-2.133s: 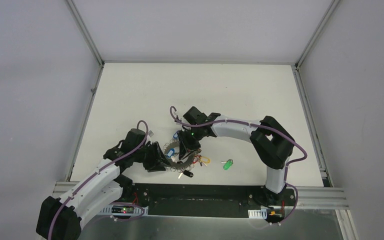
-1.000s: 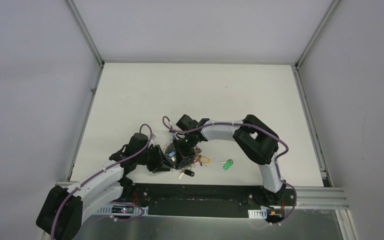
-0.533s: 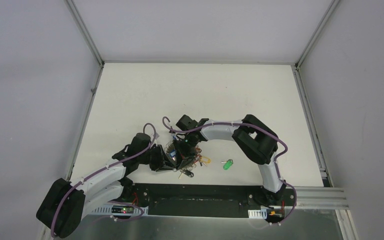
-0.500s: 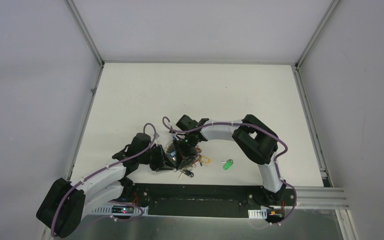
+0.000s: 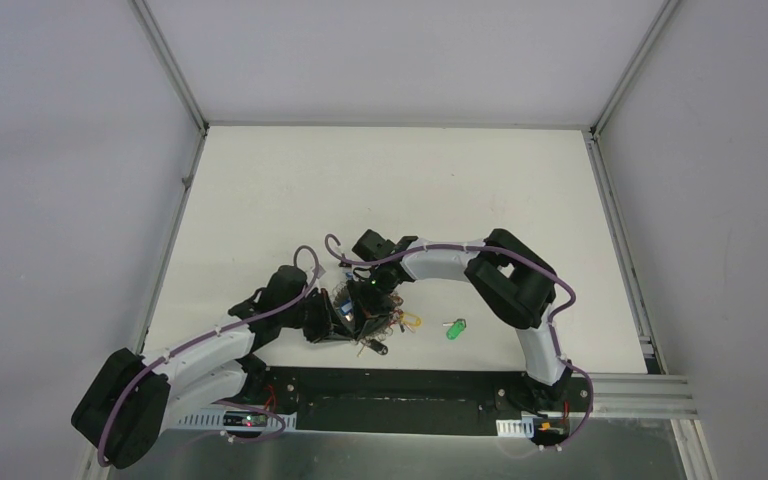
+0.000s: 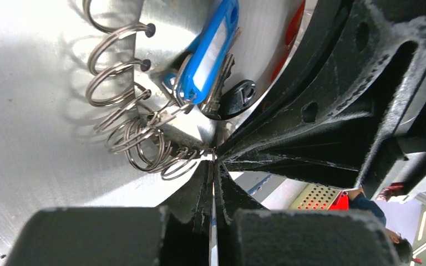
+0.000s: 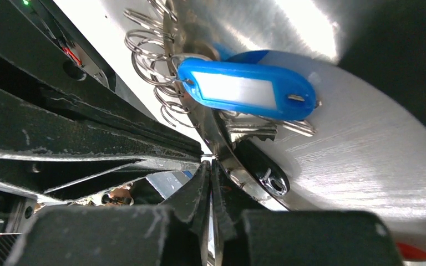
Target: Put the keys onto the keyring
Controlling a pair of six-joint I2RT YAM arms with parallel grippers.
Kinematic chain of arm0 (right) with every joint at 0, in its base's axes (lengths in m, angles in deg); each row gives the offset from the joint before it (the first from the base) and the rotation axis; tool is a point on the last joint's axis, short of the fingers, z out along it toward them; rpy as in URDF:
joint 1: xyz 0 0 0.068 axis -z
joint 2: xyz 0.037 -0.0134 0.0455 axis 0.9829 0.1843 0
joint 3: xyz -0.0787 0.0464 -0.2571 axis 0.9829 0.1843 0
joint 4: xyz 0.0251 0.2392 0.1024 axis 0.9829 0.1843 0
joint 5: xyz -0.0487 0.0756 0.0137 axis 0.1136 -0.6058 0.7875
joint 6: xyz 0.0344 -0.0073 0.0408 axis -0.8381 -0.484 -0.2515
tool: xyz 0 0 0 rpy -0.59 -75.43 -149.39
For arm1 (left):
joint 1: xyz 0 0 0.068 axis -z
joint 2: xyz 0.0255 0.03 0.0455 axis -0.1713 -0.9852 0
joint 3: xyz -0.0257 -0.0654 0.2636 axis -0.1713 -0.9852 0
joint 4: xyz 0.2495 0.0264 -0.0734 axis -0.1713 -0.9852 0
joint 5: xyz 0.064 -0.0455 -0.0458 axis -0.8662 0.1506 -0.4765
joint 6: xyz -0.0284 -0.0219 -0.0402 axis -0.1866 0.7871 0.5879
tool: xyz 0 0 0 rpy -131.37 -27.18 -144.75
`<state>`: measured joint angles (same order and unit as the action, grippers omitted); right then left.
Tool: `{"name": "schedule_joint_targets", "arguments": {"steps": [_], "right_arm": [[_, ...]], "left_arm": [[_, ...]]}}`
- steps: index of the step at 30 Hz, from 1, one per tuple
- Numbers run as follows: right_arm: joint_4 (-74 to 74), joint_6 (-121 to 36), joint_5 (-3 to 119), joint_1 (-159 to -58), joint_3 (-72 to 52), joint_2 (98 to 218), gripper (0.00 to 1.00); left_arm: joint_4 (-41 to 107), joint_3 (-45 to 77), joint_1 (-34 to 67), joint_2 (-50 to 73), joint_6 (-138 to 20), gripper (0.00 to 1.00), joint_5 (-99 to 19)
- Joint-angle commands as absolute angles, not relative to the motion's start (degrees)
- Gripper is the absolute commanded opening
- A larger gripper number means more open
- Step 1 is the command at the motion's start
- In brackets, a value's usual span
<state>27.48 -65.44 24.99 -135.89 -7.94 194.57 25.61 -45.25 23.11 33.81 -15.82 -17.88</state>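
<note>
1. My left pincer (image 6: pixel 213 166) is closed, its tips together at the rim of the keyring (image 7: pixel 366 138). My right pincer (image 7: pixel 210 166) is closed too, its tips at that same rim from the other side. I cannot tell whether either one truly bites the metal.
2. The blue key (image 6: pixel 208 52) hangs among the small rings (image 6: pixel 127 127) strung along the rim, with its tag against the keyring's face. I cannot make out whether its ring is fully threaded on.
3. The green key (image 5: pixel 455 328) lies alone on the table (image 5: pixel 380 190), on my right arm's side and well apart from both pincers. By my judgement it is not on yet.
4. I take the step in hand to be seating the blue key. To do it well, I make one pincer a steady anchor and work only with the other. Pulling both ways at once would likely let the thin rim slip out.
5. The small rings crowd my tips, so I move slowly and keep clear of them.
6. For the green key, I think the plastic tag is the surer thing to pinch, since the key lies flat on the table.
</note>
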Motion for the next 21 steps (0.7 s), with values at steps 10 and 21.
{"name": "schedule_joint_targets", "arguments": {"steps": [10,21], "right_arm": [[30.5,-56.7,35.8,-134.5,-5.6,179.8,0.54],[26.3,-54.0,39.9,-129.6,-0.1,163.8,0.6]], "left_arm": [[12.6,-31.3,23.7,34.9,-25.3,0.0,-18.3],[3.5,-17.1,23.7,29.7,-30.5,0.0,-18.2]]}}
